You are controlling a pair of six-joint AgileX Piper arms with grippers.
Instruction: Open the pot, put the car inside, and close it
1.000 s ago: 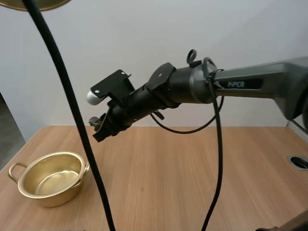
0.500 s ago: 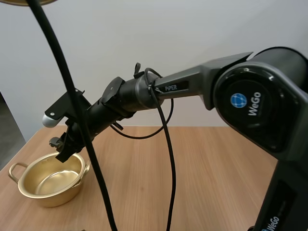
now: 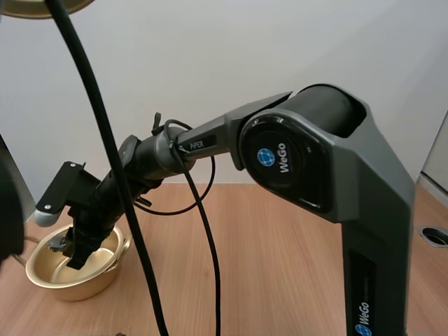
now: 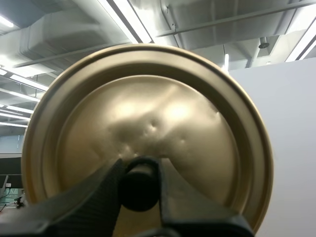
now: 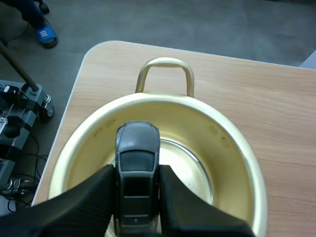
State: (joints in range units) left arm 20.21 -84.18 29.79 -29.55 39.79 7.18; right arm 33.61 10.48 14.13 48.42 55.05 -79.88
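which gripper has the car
The right gripper: it pinches the dark car over the pot, while the left gripper holds the lid by its knob.

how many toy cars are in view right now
1: the car, pinched in the right gripper over the open pot. None looks hidden.

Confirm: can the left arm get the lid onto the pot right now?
Probably not yet: the right gripper, shut on the car, hangs at the mouth of the pot. The left gripper holds the lid by its knob.
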